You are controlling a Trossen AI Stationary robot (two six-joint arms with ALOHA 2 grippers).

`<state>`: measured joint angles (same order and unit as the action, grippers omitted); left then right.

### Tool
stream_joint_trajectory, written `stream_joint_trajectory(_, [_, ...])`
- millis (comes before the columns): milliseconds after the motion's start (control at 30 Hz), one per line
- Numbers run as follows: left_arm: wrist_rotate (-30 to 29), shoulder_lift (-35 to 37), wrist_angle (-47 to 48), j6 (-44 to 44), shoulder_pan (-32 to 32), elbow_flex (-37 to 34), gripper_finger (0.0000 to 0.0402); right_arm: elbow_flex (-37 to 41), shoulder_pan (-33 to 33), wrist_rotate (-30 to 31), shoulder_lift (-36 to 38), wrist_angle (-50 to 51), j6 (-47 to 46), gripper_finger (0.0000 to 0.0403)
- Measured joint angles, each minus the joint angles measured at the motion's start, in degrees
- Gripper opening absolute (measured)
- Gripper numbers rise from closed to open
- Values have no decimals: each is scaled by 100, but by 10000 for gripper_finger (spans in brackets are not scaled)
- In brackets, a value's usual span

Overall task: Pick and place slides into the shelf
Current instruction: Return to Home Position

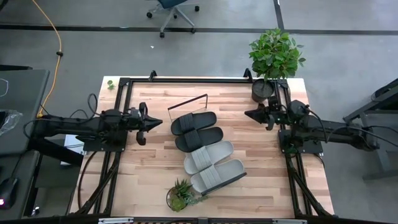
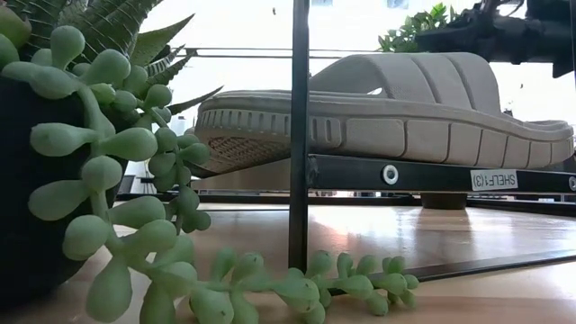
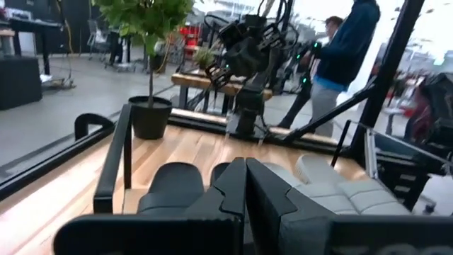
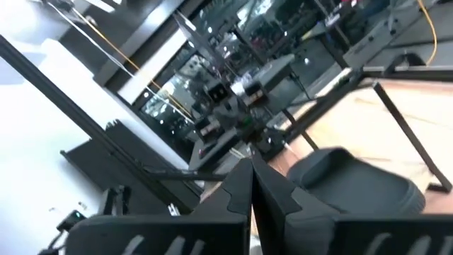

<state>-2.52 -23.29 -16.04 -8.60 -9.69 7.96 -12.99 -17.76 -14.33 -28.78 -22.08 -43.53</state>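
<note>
At the wooden bench's (image 1: 143,180) near edge stands a round pot of spiky and beaded succulents (image 1: 180,196). Just beyond it the shelf (image 2: 432,175), framed in thin black rod, carries all four rubber slides side by side. The two light grey slides (image 1: 217,176), with ribbed straps and grooved soles, lie nearer and the two black slides (image 1: 193,122) farther. The left gripper (image 1: 158,122) and right gripper (image 1: 247,114) flank the black pair, jaws clenched on nothing. A leafy potted plant (image 1: 273,56) stands far right.
</note>
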Motion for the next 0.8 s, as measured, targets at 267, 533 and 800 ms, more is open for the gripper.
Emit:
stream_joint_trajectory(267, [30, -2, -512, -81, 0, -432, 0, 0, 0, 74, 335, 58, -152, 0])
stream_joint_trajectory(533, [66, -2, -652, -222, 0, -754, 0, 0, 0, 85, 475, 64, -165, 0])
stream_joint_trajectory(800, [309, -2, -531, -176, 0, -746, 0, 0, 0, 85, 483, 106, -124, 0])
